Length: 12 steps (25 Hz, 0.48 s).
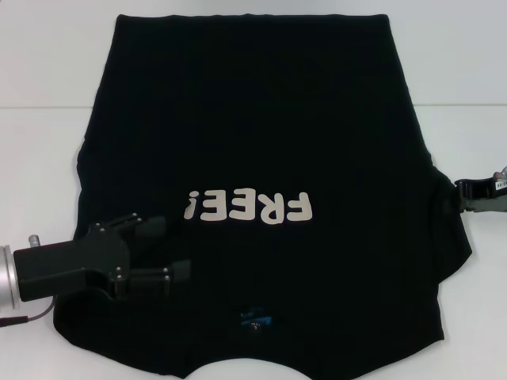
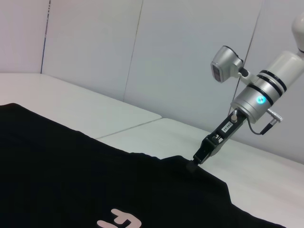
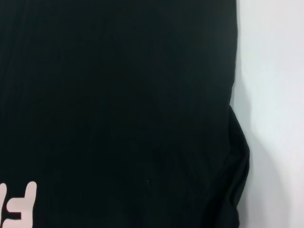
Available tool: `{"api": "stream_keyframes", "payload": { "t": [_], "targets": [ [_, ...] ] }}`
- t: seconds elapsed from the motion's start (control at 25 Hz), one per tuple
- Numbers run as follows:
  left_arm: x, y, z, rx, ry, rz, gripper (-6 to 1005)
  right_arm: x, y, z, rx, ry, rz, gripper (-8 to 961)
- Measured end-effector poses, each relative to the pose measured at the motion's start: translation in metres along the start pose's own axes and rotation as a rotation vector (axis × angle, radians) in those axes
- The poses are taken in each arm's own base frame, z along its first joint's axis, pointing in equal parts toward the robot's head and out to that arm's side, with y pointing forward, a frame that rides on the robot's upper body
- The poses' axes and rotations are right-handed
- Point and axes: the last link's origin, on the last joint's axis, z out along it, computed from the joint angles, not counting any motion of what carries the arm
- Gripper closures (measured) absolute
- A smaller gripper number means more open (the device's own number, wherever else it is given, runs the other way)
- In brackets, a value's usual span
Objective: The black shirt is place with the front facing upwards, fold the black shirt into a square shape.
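The black shirt [image 1: 253, 134] lies flat on the white table, front up, with its white "FREE!" print [image 1: 249, 207] and its blue neck label [image 1: 255, 321] towards me. My left gripper [image 1: 169, 249] is open, its fingers spread over the shirt on the left. My right gripper [image 1: 463, 194] sits at the shirt's right edge by the sleeve. In the left wrist view the right gripper [image 2: 195, 160] looks pinched shut on that edge of the shirt [image 2: 71, 180]. The right wrist view shows only the shirt [image 3: 118, 104], part of the print and the white table beside it.
The white table [image 1: 40, 150] shows bare on both sides of the shirt and beyond its far hem. A seam in the tabletop [image 1: 40, 108] runs across behind the shirt. A pale wall [image 2: 142, 52] stands behind the table.
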Motion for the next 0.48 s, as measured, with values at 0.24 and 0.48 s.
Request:
{"api": "stream_keyframes", "payload": {
  "t": [0.24,0.48],
  "targets": [
    [0.000,0.000,0.000,0.001,-0.002,-0.001,50,-0.002,-0.001,-0.003,0.002,-0.001,-0.005,922],
    [0.000,-0.001,0.000,0.004,-0.001,-0.001,50,-0.003,-0.011,-0.016,-0.001,-0.018,0.008,915]
  ]
}}
